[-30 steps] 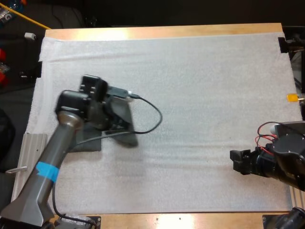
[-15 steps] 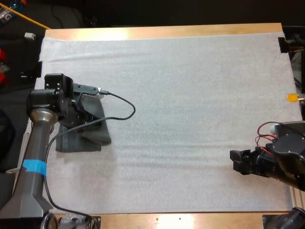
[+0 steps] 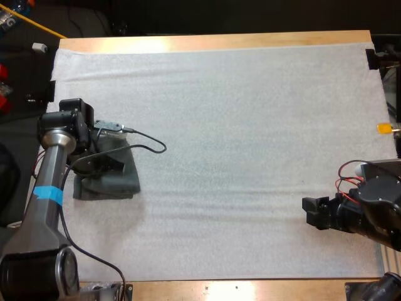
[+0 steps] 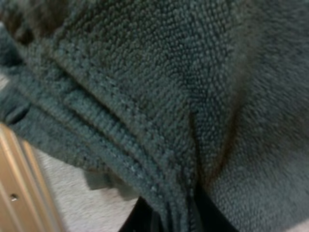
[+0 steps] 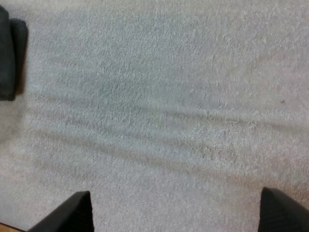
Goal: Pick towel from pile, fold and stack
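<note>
My left gripper (image 3: pixel 100 164) pinches the towel (image 3: pixel 122 182) at the mat's (image 3: pixel 250 125) left edge. My right gripper (image 3: pixel 311 212) waits, fingers apart. Folding looks unfinished, and I judge more than release remains.

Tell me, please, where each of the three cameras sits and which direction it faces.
High view: behind both arms, looking forward and down over the white mat; left gripper on the towel, right gripper over bare mat.
Left wrist view: on the left arm, close against the towel; its fingers pinch a fold.
Right wrist view: on the right arm, facing down at the mat; its fingers stand apart.
Shared: high and right wrist views both show the towel on the mat.
</note>
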Robot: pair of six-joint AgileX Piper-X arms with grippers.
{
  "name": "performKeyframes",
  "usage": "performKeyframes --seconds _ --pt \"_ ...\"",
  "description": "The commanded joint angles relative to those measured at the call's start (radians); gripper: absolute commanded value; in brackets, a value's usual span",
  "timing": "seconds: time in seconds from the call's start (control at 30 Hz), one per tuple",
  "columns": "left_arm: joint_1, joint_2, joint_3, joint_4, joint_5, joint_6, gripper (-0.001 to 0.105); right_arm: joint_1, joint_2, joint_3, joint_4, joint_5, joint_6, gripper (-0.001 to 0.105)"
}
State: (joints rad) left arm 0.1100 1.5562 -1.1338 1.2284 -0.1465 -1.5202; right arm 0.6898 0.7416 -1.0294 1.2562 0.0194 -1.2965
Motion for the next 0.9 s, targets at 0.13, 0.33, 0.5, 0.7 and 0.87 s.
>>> performKeyframes --seconds 0.13,0.33,0.5,0.7,0.87 --pt "0.002 0.031 -0.004 -0.013 -0.059 -0.016 0.0 0.001 -0.007 -0.007 0.005 0.007 -0.009 0.067" --pt "0.002 0.037 -0.004 -0.024 -0.123 -0.033 0.034 0.001 -0.007 -0.007 0.005 0.005 -0.009 0.067" --pt "0.002 0.023 -0.004 -0.028 -0.224 -0.073 0.07 0.001 -0.007 -0.007 0.005 0.005 -0.009 0.067" --pt "0.002 -0.078 -0.004 -0.09 -0.215 -0.094 0.067 0.001 -0.007 -0.007 0.005 0.003 -0.009 0.067" --pt "0.002 -0.119 -0.004 -0.142 0.014 -0.142 0.067 0.001 -0.007 -0.007 0.005 0.003 -0.009 0.067"
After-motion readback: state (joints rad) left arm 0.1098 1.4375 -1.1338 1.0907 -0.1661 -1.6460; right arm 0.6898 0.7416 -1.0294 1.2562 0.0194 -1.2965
